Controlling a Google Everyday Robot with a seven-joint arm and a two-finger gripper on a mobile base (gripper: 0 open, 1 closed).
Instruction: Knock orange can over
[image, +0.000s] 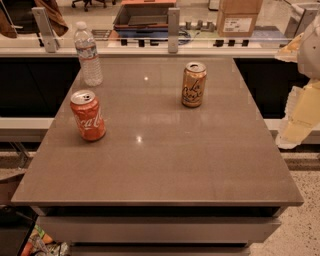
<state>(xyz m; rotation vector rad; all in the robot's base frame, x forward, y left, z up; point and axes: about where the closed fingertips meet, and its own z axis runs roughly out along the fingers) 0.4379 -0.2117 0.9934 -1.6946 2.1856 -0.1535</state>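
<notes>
The orange can (193, 84) is being seen upright at the counter's (160, 165) far middle, long axis vertical, top up, its dark script unreadable. White Coca-Cola script is being shown by the red can (88, 115) at near left. The hand (301, 112) is being held beyond the right edge; its state cannot be told.

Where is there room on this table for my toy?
The front half of the table is bare, nearer than both cans. A wide gap also lies between the Coca-Cola can and the orange can. Left is busier: water bottle behind the Coca-Cola can. The gripper hangs beyond the right edge.
</notes>
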